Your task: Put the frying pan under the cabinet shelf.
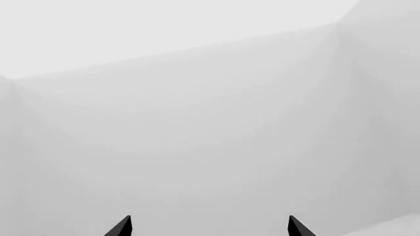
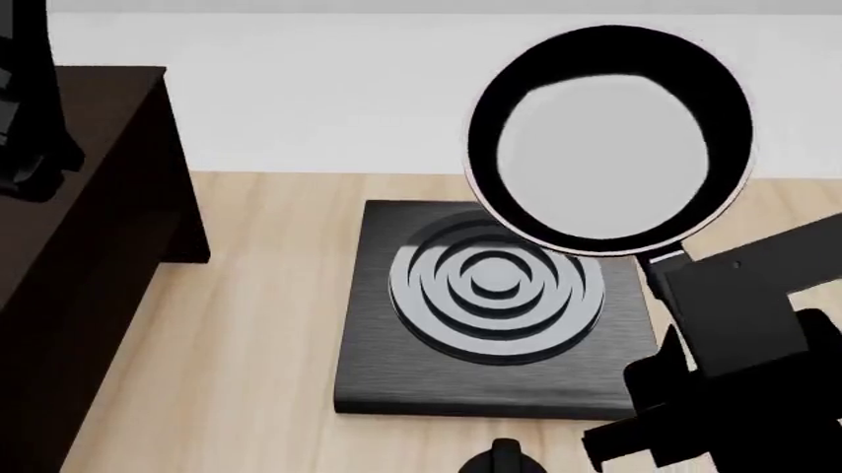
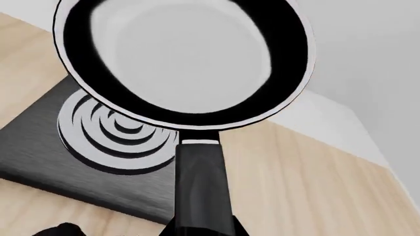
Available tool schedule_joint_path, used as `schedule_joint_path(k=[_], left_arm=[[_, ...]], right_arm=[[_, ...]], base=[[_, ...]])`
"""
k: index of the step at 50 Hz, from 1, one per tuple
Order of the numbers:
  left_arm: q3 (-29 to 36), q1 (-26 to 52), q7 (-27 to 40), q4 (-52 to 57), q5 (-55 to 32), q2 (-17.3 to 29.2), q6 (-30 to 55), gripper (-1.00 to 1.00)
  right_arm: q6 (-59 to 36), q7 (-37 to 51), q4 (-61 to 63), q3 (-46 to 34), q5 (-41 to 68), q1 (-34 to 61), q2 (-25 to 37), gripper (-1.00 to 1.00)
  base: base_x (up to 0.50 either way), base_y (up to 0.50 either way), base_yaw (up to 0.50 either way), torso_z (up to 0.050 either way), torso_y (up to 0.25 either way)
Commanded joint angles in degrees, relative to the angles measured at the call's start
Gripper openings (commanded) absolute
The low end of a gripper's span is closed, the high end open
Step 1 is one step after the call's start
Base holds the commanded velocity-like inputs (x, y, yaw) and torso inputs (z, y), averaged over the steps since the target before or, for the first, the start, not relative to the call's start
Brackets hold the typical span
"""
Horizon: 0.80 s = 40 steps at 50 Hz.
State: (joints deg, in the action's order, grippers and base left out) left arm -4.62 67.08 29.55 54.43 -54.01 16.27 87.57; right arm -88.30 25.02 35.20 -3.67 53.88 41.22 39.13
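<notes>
The small round black frying pan (image 2: 612,138) with its glossy pale inside and thin light rim hung in the upper right of the head view, lifted clear above the light wooden counter (image 2: 263,325). Its short black handle (image 3: 200,187) ran down into the right hand (image 2: 684,296), which was closed around it. In the middle of that view, the square black plate (image 2: 494,394) with concentric grey rings lay flat on the counter, partly overlapped in the picture by the pan. The large dark brown wooden cabinet shelf (image 2: 93,246) stood along the left edge, well apart from the pan. In the left wrist view, the left hand (image 1: 210,227) showed two black fingertips (image 1: 121,227) spread wide apart, holding nothing, before a pale grey wall (image 1: 210,123).
</notes>
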Motion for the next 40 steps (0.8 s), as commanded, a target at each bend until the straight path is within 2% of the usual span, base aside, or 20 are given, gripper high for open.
schedule_joint_path(k=[1, 11, 18, 28, 34, 40], left_arm=[[-3.9, 2.1, 5.6, -0.2, -8.8, 1.1, 1.8, 1.0], [-1.6, 1.3, 7.4, -1.0, -9.7, 2.8, -1.8, 1.0], [-2.8, 2.3, 9.7, -1.0, -13.0, 2.6, -0.9, 1.0], [-4.7, 5.7, 17.0, -2.3, -22.7, 3.4, 0.5, 1.0], [-4.2, 6.1, 19.1, -2.7, -24.8, 4.6, -0.5, 1.0], [-2.9, 5.5, 18.7, -2.2, -24.0, 5.6, -2.0, 1.0]], right_arm=[[-1.1, 14.4, -1.8, -4.5, 17.7, 9.3, 2.9, -1.0], [0.0, 22.8, -2.8, -8.3, 29.6, 11.7, 4.0, -1.0], [0.6, 30.3, -4.1, -11.5, 39.4, 14.1, 4.0, -1.0], [1.4, 31.2, -6.0, -16.7, 41.0, 17.2, 2.1, -1.0], [1.5, 33.8, -7.4, -19.7, 44.8, 21.0, 1.5, -1.0], [1.1, 32.5, -8.9, -22.2, 44.4, 23.1, 1.7, -1.0]], base=[[0.0, 0.0, 0.0, 0.0, 0.0], [0.0, 0.0, 0.0, 0.0, 0.001], [0.0, 0.0, 0.0, 0.001, 0.001], [0.0, 0.0, 0.0, 0.0, 0.002], [0.0, 0.0, 0.0, 0.0, 0.002], [0.0, 0.0, 0.0, 0.002, 0.002]])
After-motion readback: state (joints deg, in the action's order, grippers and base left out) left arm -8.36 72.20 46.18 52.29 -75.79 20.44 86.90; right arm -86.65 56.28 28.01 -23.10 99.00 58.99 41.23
